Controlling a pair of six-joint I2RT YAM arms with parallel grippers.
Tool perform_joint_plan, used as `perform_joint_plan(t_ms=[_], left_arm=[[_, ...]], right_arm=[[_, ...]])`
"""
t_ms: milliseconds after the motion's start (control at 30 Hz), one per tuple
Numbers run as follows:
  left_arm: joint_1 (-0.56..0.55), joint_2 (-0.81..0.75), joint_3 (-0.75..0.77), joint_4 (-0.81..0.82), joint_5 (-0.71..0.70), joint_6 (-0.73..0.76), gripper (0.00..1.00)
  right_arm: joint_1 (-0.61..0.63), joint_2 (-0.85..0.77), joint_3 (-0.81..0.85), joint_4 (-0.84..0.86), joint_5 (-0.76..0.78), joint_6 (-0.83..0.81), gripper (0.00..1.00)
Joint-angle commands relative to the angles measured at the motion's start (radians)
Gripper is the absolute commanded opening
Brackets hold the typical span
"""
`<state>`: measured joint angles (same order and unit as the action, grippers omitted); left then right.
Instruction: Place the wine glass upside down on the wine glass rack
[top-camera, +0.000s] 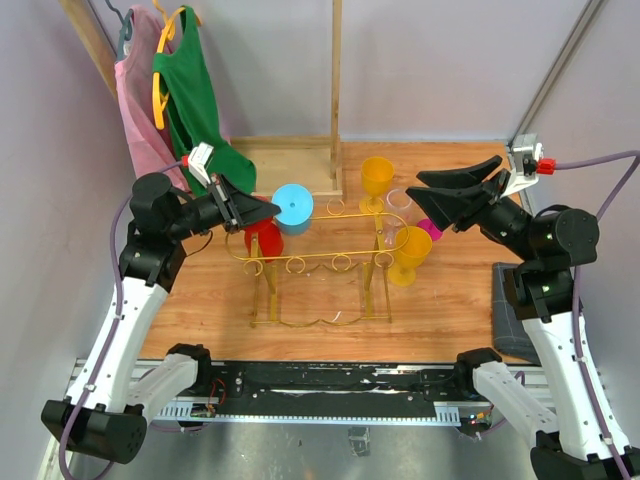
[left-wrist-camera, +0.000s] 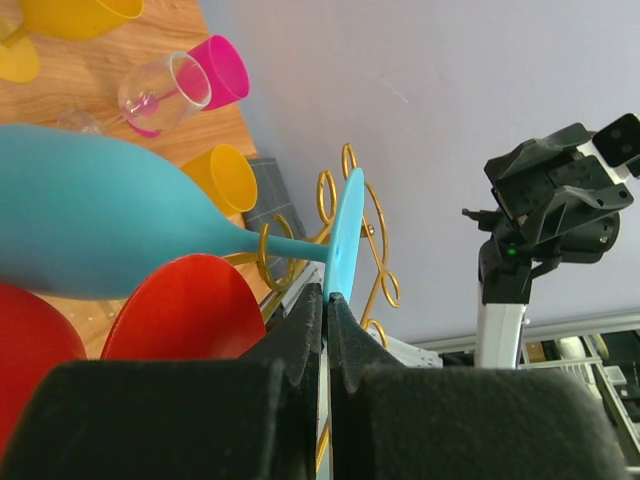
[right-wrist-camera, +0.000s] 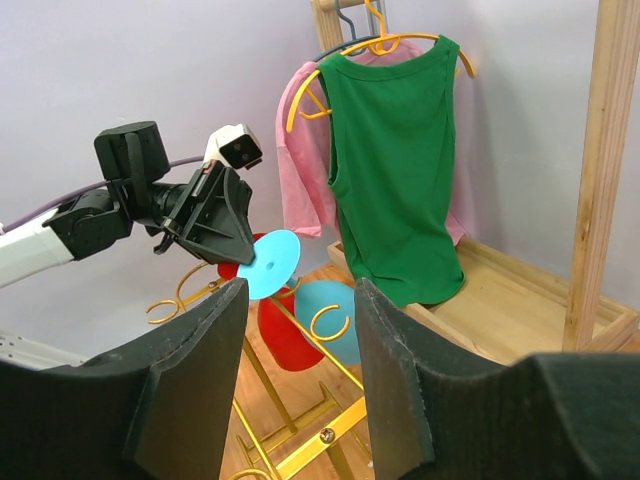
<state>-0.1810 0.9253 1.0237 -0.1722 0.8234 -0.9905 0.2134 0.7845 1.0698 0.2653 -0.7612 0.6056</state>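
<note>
The wine glass (top-camera: 293, 208) is light blue and hangs tilted, foot up and bowl down. My left gripper (top-camera: 268, 211) is shut on the rim of its round foot (left-wrist-camera: 345, 235). The bowl (left-wrist-camera: 90, 225) lies beside a red glass (left-wrist-camera: 180, 310). In the left wrist view the stem crosses a curled loop of the gold wire wine glass rack (top-camera: 320, 258), whose loops (left-wrist-camera: 375, 230) show behind the foot. From the right wrist I see the foot (right-wrist-camera: 272, 263) above the bowl (right-wrist-camera: 335, 325) at the rack's far end. My right gripper (top-camera: 422, 190) hovers open past the rack's right end, with nothing between its fingers (right-wrist-camera: 385, 330).
Two yellow glasses (top-camera: 377, 175) (top-camera: 410, 250), a clear glass (top-camera: 398, 200) and a pink cup (top-camera: 430, 228) stand near the rack's right end. A wooden stand (top-camera: 336, 100) holds a green top (top-camera: 190, 85) and a pink one at the back left. A grey block (top-camera: 510, 310) lies at the right edge.
</note>
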Motion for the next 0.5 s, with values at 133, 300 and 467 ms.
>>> perform_joint_plan(t_ms=[133, 300, 467], left_arm=[[-0.011, -0.032, 0.030, -0.010, 0.016, 0.021, 0.00], [-0.012, -0.041, 0.028, -0.012, 0.020, 0.022, 0.01], [-0.011, -0.055, 0.026, -0.031, 0.008, 0.039, 0.01]], right_arm=[[-0.007, -0.001, -0.006, 0.042, 0.008, 0.016, 0.48], [-0.007, 0.001, -0.010, 0.051, 0.011, 0.023, 0.48], [-0.007, 0.005, -0.009, 0.057, 0.011, 0.030, 0.48]])
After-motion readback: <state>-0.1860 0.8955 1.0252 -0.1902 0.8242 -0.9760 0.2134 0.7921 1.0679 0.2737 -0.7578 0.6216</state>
